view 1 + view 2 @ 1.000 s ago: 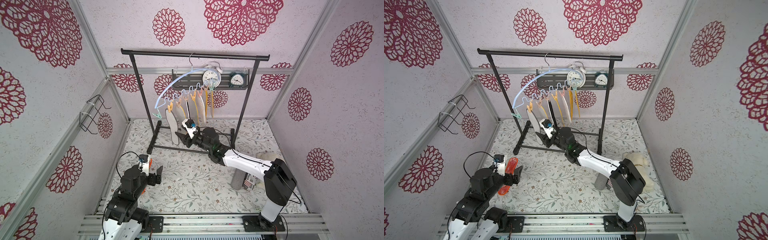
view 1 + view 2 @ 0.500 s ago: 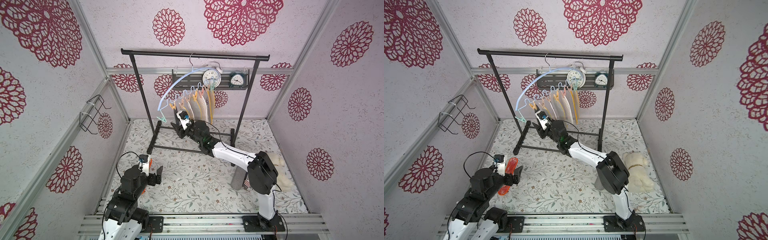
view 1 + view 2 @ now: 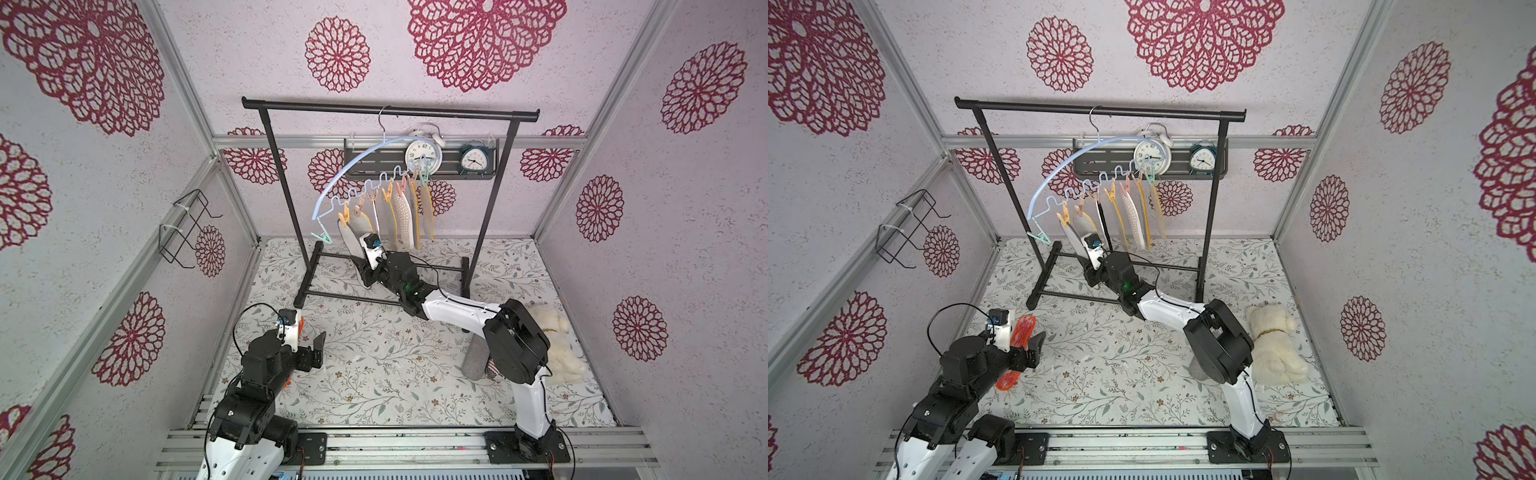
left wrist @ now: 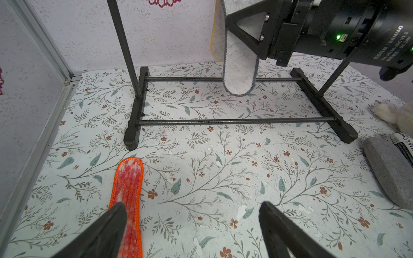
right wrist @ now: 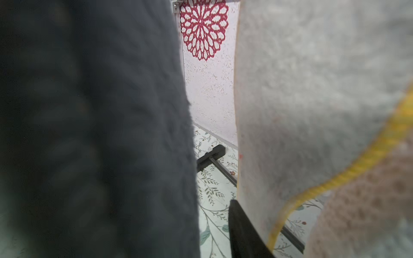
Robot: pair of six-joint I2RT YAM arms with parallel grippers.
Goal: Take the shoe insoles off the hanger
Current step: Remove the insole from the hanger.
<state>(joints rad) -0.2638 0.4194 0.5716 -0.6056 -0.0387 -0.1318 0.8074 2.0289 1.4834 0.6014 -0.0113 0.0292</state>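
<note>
As they dangle off blue hanger (image 3: 353,163), insoles (image 3: 402,216) flat, yellow-edged

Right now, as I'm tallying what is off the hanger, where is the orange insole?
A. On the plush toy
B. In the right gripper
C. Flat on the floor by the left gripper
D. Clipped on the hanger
C: the orange insole lies flat on the flowered floor, right beside the open left gripper.
</note>
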